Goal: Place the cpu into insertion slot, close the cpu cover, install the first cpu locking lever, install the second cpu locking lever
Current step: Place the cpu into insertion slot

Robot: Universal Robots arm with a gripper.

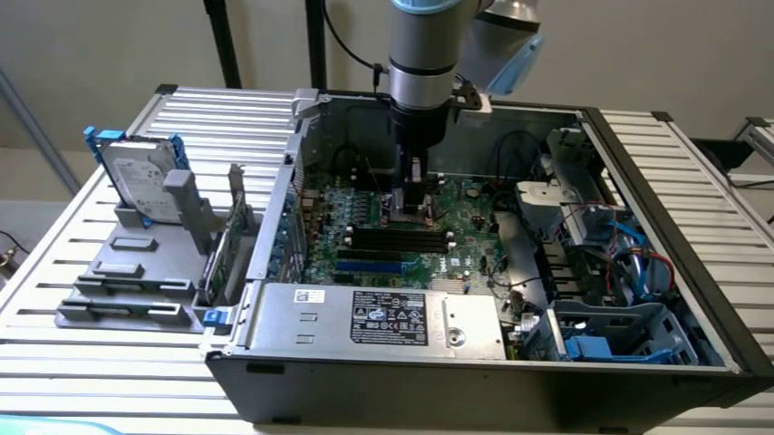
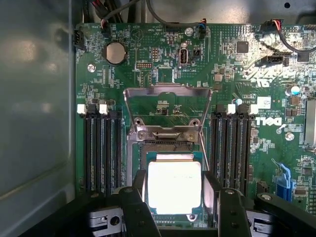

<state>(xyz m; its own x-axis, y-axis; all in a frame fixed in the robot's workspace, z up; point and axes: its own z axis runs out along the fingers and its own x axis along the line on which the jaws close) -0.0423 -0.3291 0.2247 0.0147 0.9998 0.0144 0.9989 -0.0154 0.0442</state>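
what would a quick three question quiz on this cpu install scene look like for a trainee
1. In the exterior view, on which side of the computer case does the hard drive stand?
2. True or false: the cpu cover lies shut over the cpu.
3. Where is the cpu? A) on the hard drive B) above the insertion slot, between the fingers of the pincer C) on top of the cpu cover
Key: 1 the exterior view's left; 2 false, the cover stands raised; 3 B.
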